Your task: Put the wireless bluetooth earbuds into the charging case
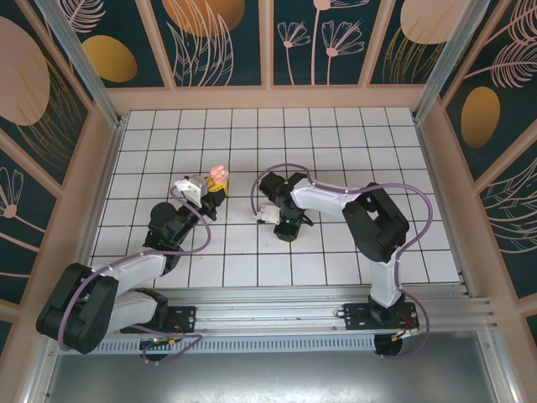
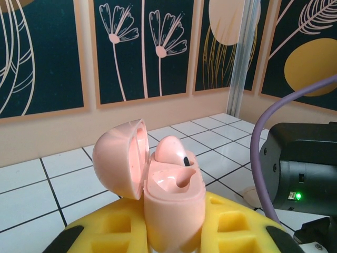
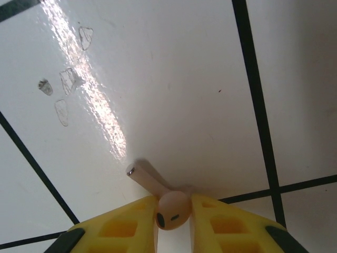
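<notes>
My left gripper (image 1: pixel 213 190) is shut on the charging case (image 2: pixel 174 203), a salmon-pink pebble held upright between the yellow fingers (image 2: pixel 113 226). The lid (image 2: pixel 120 163) hangs open to the left. One earbud (image 2: pixel 171 150) sits in the far socket, and the near socket (image 2: pixel 179 182) is empty. The case shows from above as a pink spot (image 1: pixel 220 174). My right gripper (image 3: pixel 174 224) points down at the tile, part open around the head of a second earbud (image 3: pixel 171 209). Its stem (image 3: pixel 146 177) slants up-left against the white tile. From above, that gripper (image 1: pixel 287 225) is right of the case.
The white grid-tiled table (image 1: pixel 336 151) is walled by panels with plant patterns. The right arm's black wrist (image 2: pixel 303 168) and purple cable (image 2: pixel 263 142) stand close on the right in the left wrist view. A few faint smudges (image 3: pixel 66 81) mark the tile.
</notes>
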`<action>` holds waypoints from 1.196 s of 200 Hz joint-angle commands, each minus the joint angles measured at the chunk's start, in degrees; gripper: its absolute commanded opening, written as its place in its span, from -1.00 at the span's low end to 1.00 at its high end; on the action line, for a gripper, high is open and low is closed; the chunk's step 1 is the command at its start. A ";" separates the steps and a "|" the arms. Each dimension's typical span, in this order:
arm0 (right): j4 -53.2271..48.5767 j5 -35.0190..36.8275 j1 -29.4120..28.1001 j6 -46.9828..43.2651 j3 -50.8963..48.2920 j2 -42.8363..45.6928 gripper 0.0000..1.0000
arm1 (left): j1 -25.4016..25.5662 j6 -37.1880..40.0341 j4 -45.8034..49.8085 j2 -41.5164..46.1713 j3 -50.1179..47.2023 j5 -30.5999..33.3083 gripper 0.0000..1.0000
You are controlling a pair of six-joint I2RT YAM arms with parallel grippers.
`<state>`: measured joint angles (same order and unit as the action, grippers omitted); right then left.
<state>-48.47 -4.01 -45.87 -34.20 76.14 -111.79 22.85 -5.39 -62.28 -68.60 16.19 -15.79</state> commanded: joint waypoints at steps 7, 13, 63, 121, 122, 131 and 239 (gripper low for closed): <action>-0.82 0.63 -0.80 -0.25 1.12 -1.93 -0.45 | -0.35 1.16 -0.43 0.79 0.43 0.47 -0.86; -0.92 0.74 -0.76 0.03 1.35 -1.98 -0.40 | -0.35 1.19 -0.40 0.75 0.43 0.50 -0.87; -3.86 0.25 -0.13 6.32 6.77 2.04 -0.22 | -0.34 1.70 -0.53 0.67 0.34 0.26 -0.86; -2.27 -1.59 2.14 40.54 8.49 9.90 -0.23 | -0.35 1.94 -1.02 0.15 0.98 -0.77 -0.86; -2.34 -1.65 2.21 41.41 8.58 9.91 -0.23 | -0.35 1.90 -1.10 0.10 0.96 -0.80 -0.86; -2.20 -3.70 2.91 49.24 8.56 10.48 -0.23 | -0.35 1.73 -1.32 -0.09 1.04 -0.90 -0.86; 11.77 -7.94 1.32 91.19 -11.54 16.73 -0.24 | -0.35 1.24 -2.22 -0.53 1.11 -1.69 -0.86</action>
<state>-38.83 -11.16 -43.62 50.57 66.08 -93.49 22.85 -4.49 -62.35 -69.06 16.19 -16.47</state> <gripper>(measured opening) 0.381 0.182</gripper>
